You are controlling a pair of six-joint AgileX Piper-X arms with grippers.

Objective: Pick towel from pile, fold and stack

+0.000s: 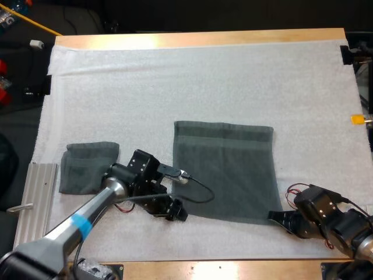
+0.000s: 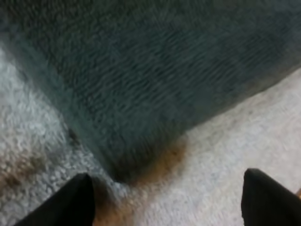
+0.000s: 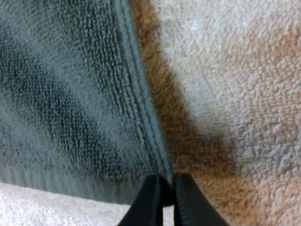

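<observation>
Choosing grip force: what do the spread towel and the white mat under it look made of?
The spread towel looks like grey-green terry, likely cotton: looped pile and a stitched hem in the right wrist view. The white mat looks soft, nubbly, matte, perhaps foam or fleece.

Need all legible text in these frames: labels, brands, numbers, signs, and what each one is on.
No text can be read in any view.
spread towel: no label or tag showing.
folded towel: none.
white mat: none.
blue band on the left arm: plain, no print.
object beyond the table's far left corner: some marks, too small to read.
</observation>
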